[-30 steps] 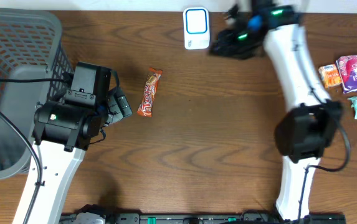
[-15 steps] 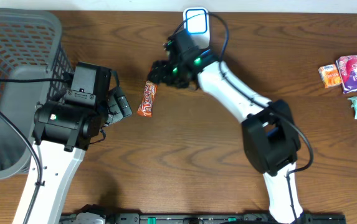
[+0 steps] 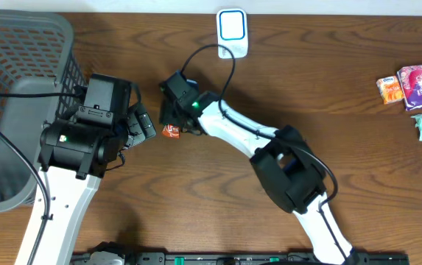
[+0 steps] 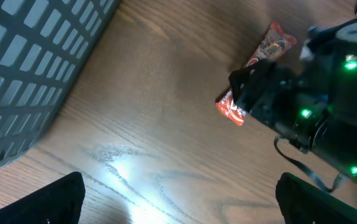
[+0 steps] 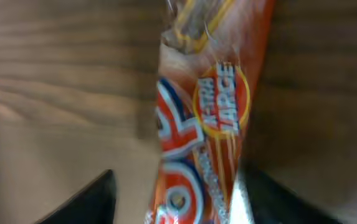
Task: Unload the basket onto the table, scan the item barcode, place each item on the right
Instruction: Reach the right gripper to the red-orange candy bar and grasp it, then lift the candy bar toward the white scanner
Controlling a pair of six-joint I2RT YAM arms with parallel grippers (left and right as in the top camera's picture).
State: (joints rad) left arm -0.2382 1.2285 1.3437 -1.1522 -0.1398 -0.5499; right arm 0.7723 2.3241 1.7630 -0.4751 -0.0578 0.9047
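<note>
A: Item under task?
B: One candy bar, orange-red wrapper, lying flat on the tabletop, between the grey mesh basket and the white barcode scanner.
A: State of the right pincer?
B: Down over the bar, fingers spread astride it, with a gap to the wrapper on one side.
A: And the left pincer?
B: Spread wide, holding nothing, just beside the bar.
A: Other stock?
B: Snack packets at the far right edge, well apart.
</note>
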